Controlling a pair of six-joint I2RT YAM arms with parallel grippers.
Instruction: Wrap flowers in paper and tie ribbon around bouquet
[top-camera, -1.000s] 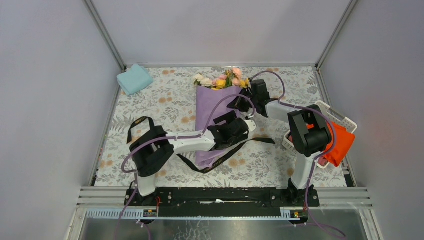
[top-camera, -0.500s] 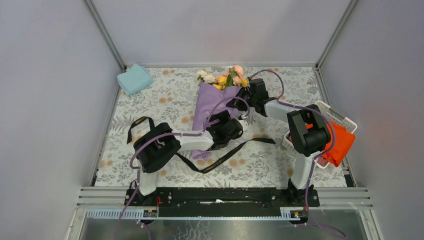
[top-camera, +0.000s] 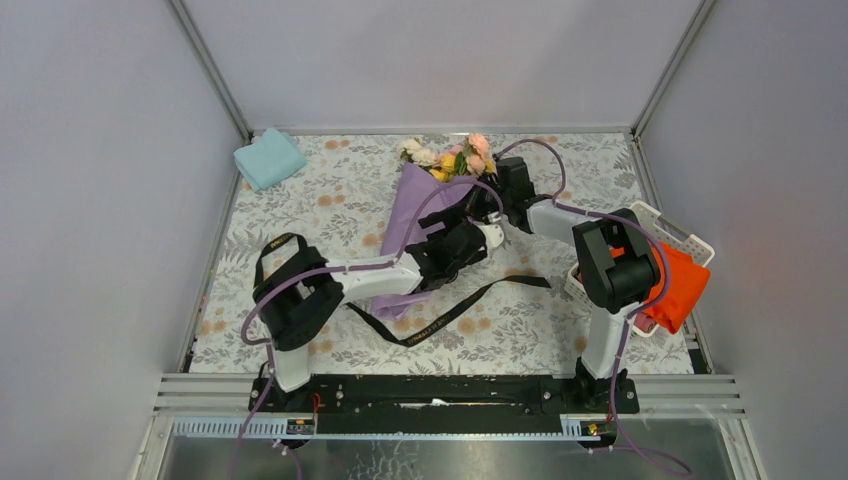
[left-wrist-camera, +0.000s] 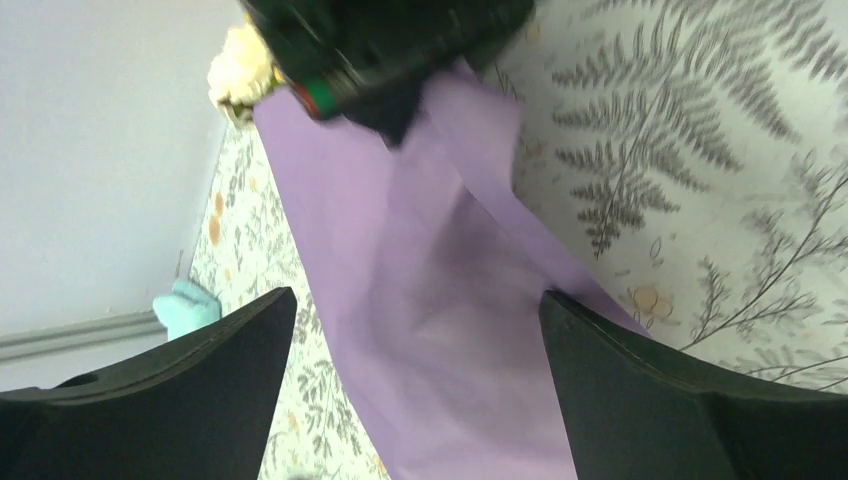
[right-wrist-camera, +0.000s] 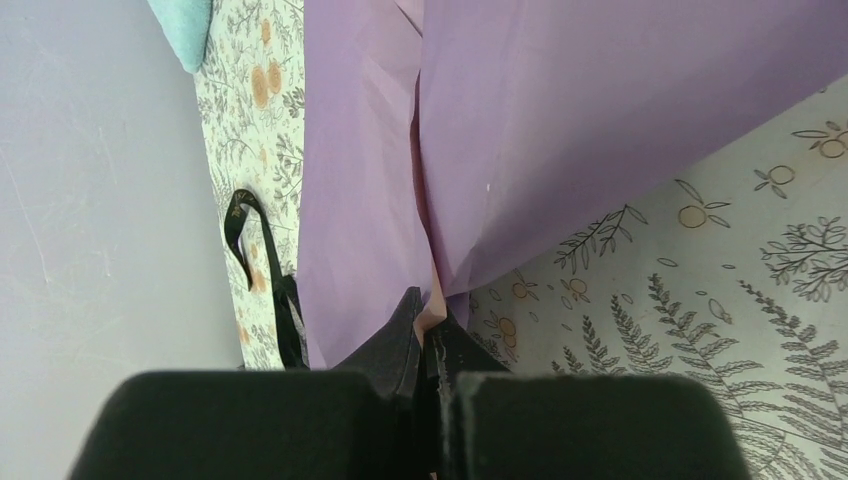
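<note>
The bouquet lies slanted on the table, the flowers (top-camera: 450, 157) poking from the far end of the lilac paper (top-camera: 410, 215) cone. My right gripper (top-camera: 487, 212) is shut on the cone's right edge, and the pinched fold shows between its fingertips (right-wrist-camera: 430, 322). My left gripper (top-camera: 452, 240) stands open over the cone's middle, with the paper (left-wrist-camera: 440, 330) lying between its wide-apart fingers (left-wrist-camera: 200, 385). A white bloom (left-wrist-camera: 240, 70) shows beyond. The black ribbon (top-camera: 470, 304) runs under the cone's lower end and loops up at the left (right-wrist-camera: 268, 285).
A light blue folded cloth (top-camera: 268, 158) sits at the far left corner. A white basket (top-camera: 688, 240) with an orange cloth (top-camera: 682, 290) stands at the right edge, beside the right arm. Grey walls close in three sides.
The cone has swung from nearly straight to slanted, its lower end going left. My left gripper has moved farther up the cone. The right gripper has kept its hold.
</note>
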